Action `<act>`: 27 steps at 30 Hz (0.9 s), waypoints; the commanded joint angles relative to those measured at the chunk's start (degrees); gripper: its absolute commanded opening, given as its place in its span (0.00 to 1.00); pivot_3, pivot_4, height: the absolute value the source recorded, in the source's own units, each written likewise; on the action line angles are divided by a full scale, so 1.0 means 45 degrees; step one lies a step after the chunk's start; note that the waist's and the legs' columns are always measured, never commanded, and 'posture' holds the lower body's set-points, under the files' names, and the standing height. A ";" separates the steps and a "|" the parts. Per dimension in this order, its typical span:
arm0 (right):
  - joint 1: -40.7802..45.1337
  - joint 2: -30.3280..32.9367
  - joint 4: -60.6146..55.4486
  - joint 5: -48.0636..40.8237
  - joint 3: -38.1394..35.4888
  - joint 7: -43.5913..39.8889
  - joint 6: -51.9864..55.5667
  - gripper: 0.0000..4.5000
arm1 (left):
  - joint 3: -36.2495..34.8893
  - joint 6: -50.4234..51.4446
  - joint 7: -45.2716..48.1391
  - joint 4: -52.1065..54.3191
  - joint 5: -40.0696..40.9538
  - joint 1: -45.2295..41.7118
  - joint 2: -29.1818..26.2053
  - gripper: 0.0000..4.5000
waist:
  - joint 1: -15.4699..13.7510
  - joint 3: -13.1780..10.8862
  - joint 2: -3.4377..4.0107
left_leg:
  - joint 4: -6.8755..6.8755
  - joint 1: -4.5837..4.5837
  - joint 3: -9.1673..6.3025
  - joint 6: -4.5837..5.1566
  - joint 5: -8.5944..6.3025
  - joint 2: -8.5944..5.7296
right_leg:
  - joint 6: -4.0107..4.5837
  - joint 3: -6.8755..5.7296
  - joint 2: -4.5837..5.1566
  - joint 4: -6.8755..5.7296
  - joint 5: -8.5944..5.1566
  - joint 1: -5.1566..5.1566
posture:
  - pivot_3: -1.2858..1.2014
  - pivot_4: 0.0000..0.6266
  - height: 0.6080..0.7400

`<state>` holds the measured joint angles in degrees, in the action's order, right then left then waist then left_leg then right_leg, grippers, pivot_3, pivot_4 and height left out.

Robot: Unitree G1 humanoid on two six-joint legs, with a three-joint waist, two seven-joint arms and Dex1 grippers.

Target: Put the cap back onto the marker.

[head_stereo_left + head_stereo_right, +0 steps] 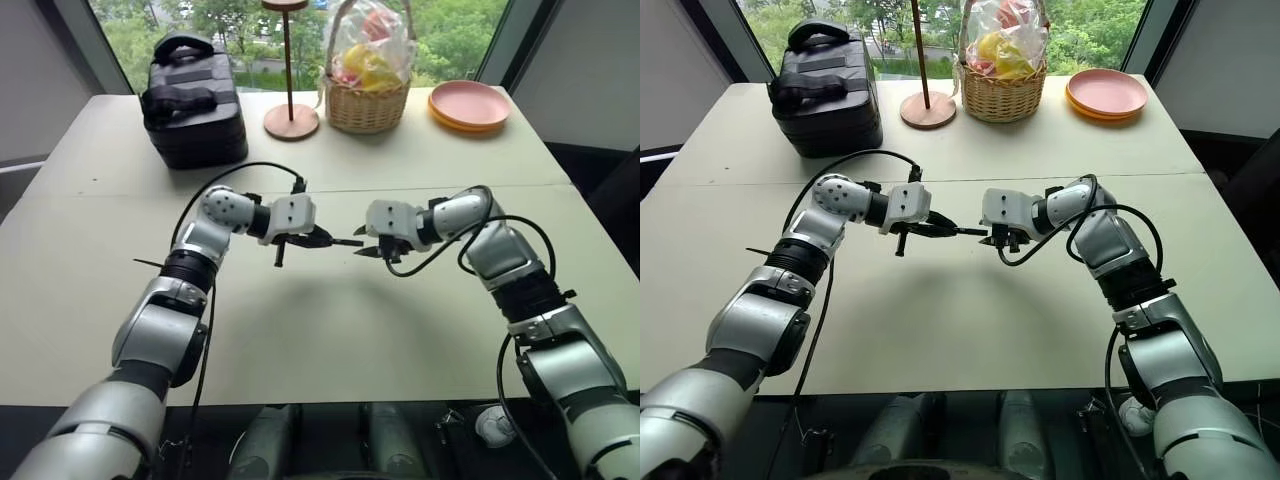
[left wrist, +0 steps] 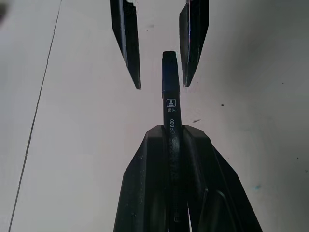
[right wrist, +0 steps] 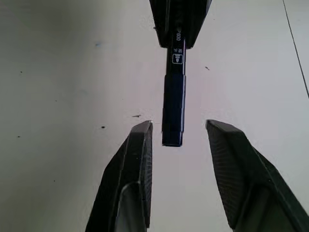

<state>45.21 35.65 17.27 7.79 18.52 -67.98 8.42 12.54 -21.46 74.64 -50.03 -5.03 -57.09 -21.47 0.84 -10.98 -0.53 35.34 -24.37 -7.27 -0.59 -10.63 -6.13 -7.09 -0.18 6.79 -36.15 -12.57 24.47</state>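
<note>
My left hand (image 2: 171, 140) clamped on slim black marker (image 2: 170, 92), black cap (image 3: 173, 113) fitted on its end. My right hand (image 3: 178, 133) fingers apart, flanking cap, above pale tabletop (image 1: 330, 330).

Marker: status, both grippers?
Left gripper shut on marker. Right gripper open, fingers either side of the cap, which sits on the marker's end. Nothing in the way.

Marker (image 2: 170, 96): black barrel with small white printed lettering and a white symbol. Cap (image 3: 173, 113): black, on the marker's end. Left gripper (image 2: 170, 140) and right gripper (image 3: 179, 133): black fingers. Table (image 1: 330, 330): pale cream, plain, with a few dark specks. Case (image 1: 192, 105): black. Basket (image 1: 367, 105): tan woven wicker, holding yellow and pink contents under clear wrap. Plates (image 1: 470, 105): salmon pink. Stand (image 1: 291, 120): brown wood.
</note>
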 commanded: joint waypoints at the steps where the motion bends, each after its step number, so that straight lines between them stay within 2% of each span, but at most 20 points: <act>1: -0.0265 0.0841 -0.0505 -0.0152 -0.1142 0.0658 0.0160 0.85 | -0.0721 0.0659 -0.0337 0.0379 0.0523 0.0055 -0.0839 0.00 | 0.0010 0.0000 0.0000 | -0.0001 -0.0001 0.0000 0.0000 0.0000 0.0000 | 0.0000 0.0000 0.0000 0.0000 0.0000 0.0001 | 0.52 0.24 1.00; 2: -0.0360 0.0941 -0.0822 -0.0344 -0.1533 0.0962 0.0408 0.96 | -0.1015 0.1264 -0.0446 0.0868 0.0878 0.0335 -0.1021 0.00 | 0.0042 0.0000 0.0001 | -0.0002 0.0000 -0.0001 0.0000 0.0000 0.0000 | 0.0000 0.0000 0.0000 -0.0001 0.0000 0.0002 | 0.52 0.24 1.00; 3: -0.0450 0.1013 -0.1087 -0.0494 -0.1811 0.1169 0.0616 0.98 | -0.1211 0.1707 -0.0516 0.1264 0.1130 0.0551 -0.1144 0.00 | 0.0086 -0.0001 0.0002 | -0.0005 0.0000 0.0000 0.0000 0.0000 0.0002 | 0.0000 0.0001 -0.0001 -0.0001 0.0000 0.0007 | 0.52 0.24 1.00; 6: -0.0764 0.0933 -0.1887 -0.0668 -0.2907 0.2528 0.1304 0.98 | -0.2122 0.3621 -0.1502 0.2910 0.1904 0.1468 -0.1419 0.00 | 0.0108 0.0000 0.0003 | -0.0015 0.0003 -0.0003 0.0000 0.0000 0.0012 | 0.0001 0.0002 -0.0004 -0.0007 -0.0001 0.0011 | 0.52 0.24 1.00; 9: -0.1538 0.0137 -0.3401 -0.1283 -0.4516 0.4532 0.3089 0.98 | -0.3754 0.7299 -0.4697 0.6017 0.2603 0.3164 -0.1141 0.00 | 0.0097 0.0001 0.0002 | -0.0015 0.0002 -0.0013 0.0000 0.0000 0.0014 | 0.0002 0.0004 -0.0004 -0.0013 -0.0001 0.0013 | 0.52 0.24 1.00; 14: -0.2920 -0.1705 -0.5965 -0.2350 -0.5640 0.6638 0.5480 0.98 | -0.5274 1.2237 -0.8906 1.1202 0.2773 0.6099 -0.0133 0.00 | 0.0010 0.0004 0.0004 | -0.0017 0.0008 -0.0026 -0.0001 0.0000 0.0005 | 0.0004 0.0012 -0.0002 -0.0020 0.0000 0.0006 | 0.52 0.24 1.00; 19: -0.3671 -0.2472 -0.6946 -0.2862 -0.5426 0.7347 0.6277 0.98 | -0.6280 1.4213 -1.1670 1.3234 0.3093 0.7864 0.1385 0.00 | -0.0069 0.0004 0.0004 | -0.0012 0.0014 -0.0028 -0.0021 0.0013 0.0007 | 0.0017 0.0010 -0.0003 -0.0015 0.0009 -0.0004 | 0.52 0.24 1.00; 23: -0.3782 -0.2514 -0.6859 -0.2982 -0.5051 0.7637 0.6282 0.98 | -0.6072 1.4403 -1.2044 1.3635 0.3391 0.8620 0.1788 0.00 | -0.0063 0.0007 0.0000 | -0.0009 0.0046 -0.0025 -0.0023 0.0013 0.0010 | 0.0021 0.0007 -0.0004 -0.0005 0.0010 -0.0041 | 0.52 0.24 1.00; 25: -0.3815 -0.2441 -0.6742 -0.3017 -0.4926 0.7654 0.6173 1.00 | -0.6042 1.4431 -1.2236 1.3646 0.3562 0.8743 0.1911 0.22 | -0.0056 0.0007 0.0000 | -0.0010 0.0046 -0.0025 -0.0023 0.0013 0.0012 | 0.0022 0.0004 -0.0005 -0.0005 0.0009 -0.0040 | 0.52 0.24 1.00; 26: -0.3835 -0.2402 -0.6613 -0.3031 -0.4907 0.7651 0.6089 1.00 | -0.5877 1.4291 -1.2173 1.3651 0.3602 0.8818 0.1919 0.29 | -0.0052 0.0007 0.0000 | -0.0010 0.0046 -0.0023 -0.0023 0.0013 0.0013 | 0.0022 0.0004 -0.0005 -0.0004 0.0009 -0.0040 | 0.52 0.24 1.00; 27: -0.3839 -0.2355 -0.6483 -0.3028 -0.4881 0.7669 0.6013 1.00 | -0.5766 1.4152 -1.2173 1.3627 0.3632 0.8839 0.1910 0.43 | -0.0050 0.0007 0.0000 | -0.0011 0.0046 -0.0021 -0.0023 0.0013 0.0013 | 0.0022 0.0005 -0.0005 -0.0003 0.0009 -0.0040 | 0.52 0.24 1.00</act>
<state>27.44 24.30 -11.40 -5.33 -3.11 -33.85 36.99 -14.08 43.45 20.07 8.68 10.54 -17.62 -12.73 0.62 -10.95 -0.53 35.29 -24.16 -7.36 -0.70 -10.57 -6.07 -6.99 -0.15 6.77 -36.15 -12.53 24.29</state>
